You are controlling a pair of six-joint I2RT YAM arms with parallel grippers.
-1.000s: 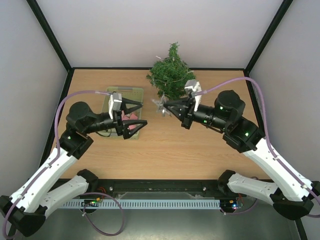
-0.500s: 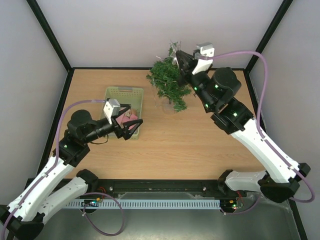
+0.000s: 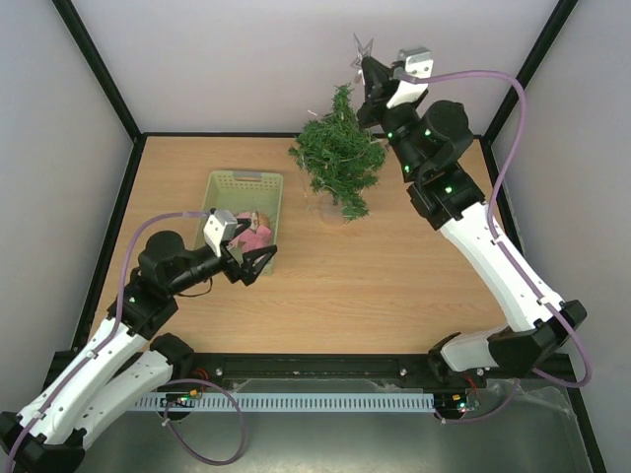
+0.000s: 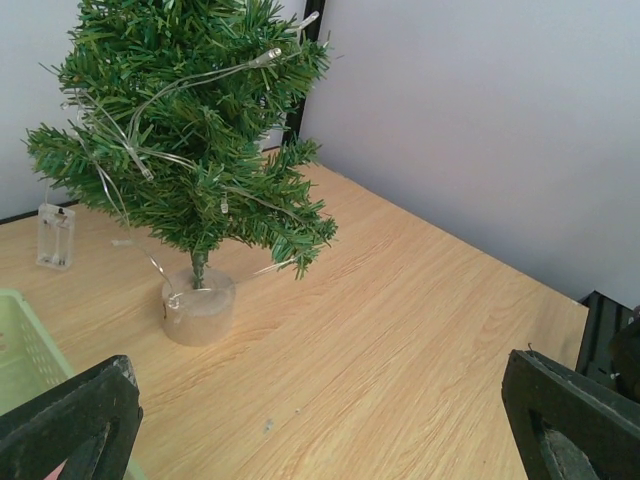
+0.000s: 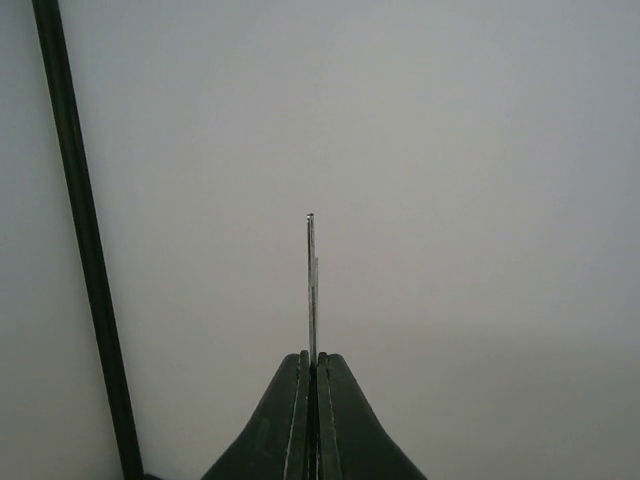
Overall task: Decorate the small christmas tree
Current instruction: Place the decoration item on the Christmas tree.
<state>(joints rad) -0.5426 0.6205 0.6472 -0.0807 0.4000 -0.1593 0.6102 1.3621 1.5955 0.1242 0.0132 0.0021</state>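
Pale grey walls and black frame posts close in a light wood worktop (image 3: 335,296). Small christmas tree (image 3: 340,158) stands upright at the far middle of the worktop, on a short pale round base (image 4: 198,305). A thin wire with small lights (image 4: 150,100) is strung through its dark green branches. A clear little box (image 4: 55,235) stands on the wood just beside the tree, on its left in the left wrist view. Pale green basket (image 3: 225,187) sits left of the tree and apart from it, with pink items (image 3: 254,235) inside at its near end. Left end effector (image 3: 264,264) hangs over the basket's near right corner with the jaws spread wide and nothing between them. Its two dark fingers (image 4: 70,420) show at the lower corners of the left wrist view, which faces the tree across bare wood. Right arm reaches up and back, so the right end effector (image 3: 367,67) is raised against the back wall, above the treetop and a little to its right. Its jaws are pressed together on a thin silvery star-like ornament (image 3: 361,47). From the right wrist the ornament shows edge-on as a narrow upright sliver rising from between the closed fingertips (image 5: 295,400), with only grey wall and one black post (image 5: 85,260) behind. Ornament and tree are apart.
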